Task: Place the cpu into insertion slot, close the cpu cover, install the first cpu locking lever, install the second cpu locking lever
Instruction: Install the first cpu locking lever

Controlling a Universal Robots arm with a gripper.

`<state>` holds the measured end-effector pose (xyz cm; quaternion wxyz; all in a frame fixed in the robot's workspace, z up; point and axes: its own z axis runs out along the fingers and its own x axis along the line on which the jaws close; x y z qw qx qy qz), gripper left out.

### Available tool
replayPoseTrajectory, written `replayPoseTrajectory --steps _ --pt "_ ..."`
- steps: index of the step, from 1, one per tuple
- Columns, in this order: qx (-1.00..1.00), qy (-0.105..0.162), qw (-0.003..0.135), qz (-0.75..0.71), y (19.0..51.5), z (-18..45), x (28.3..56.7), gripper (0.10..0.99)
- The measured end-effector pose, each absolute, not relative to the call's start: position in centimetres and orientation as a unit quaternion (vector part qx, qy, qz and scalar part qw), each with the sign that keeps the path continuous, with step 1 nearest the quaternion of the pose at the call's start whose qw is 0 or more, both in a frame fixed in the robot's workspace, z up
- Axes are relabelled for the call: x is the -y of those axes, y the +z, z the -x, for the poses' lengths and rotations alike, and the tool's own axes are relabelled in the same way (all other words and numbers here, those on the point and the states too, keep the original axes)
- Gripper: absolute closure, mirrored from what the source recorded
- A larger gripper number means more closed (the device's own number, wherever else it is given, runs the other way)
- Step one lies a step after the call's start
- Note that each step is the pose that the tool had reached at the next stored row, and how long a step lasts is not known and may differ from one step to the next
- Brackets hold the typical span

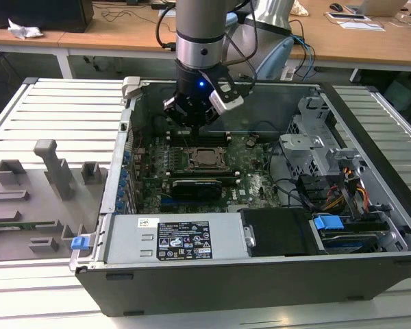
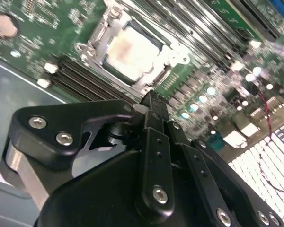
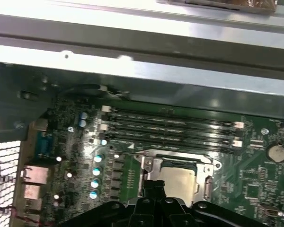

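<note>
Slatted worktop (image 1: 55, 110) carries the open computer case (image 1: 192, 277). Your claw (image 2: 151, 97), tips pressed together, hangs near the cpu cover (image 2: 98, 37). It lies closed over the cpu (image 2: 130, 49) in the insertion slot (image 3: 177, 164).

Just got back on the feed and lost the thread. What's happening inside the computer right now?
The arm's pincer hangs low over the green board, right beside the processor spot, its tips together and holding nothing. The chip is seated there, and the metal cover frame lies down around it. Whether the locking levers are latched cannot be made out.
</note>
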<state>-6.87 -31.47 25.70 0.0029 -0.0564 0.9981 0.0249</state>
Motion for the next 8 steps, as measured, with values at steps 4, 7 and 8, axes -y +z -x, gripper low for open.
replayPoseTrajectory --steps 4,7,8 --pt "-0.998 0.025 0.003 0.056 25.7 8.3 31.5 0.980" --pt "-0.998 0.025 0.003 0.056 25.7 9.1 31.5 0.980" --pt "-0.998 0.025 0.003 0.056 25.7 9.5 31.5 0.980"
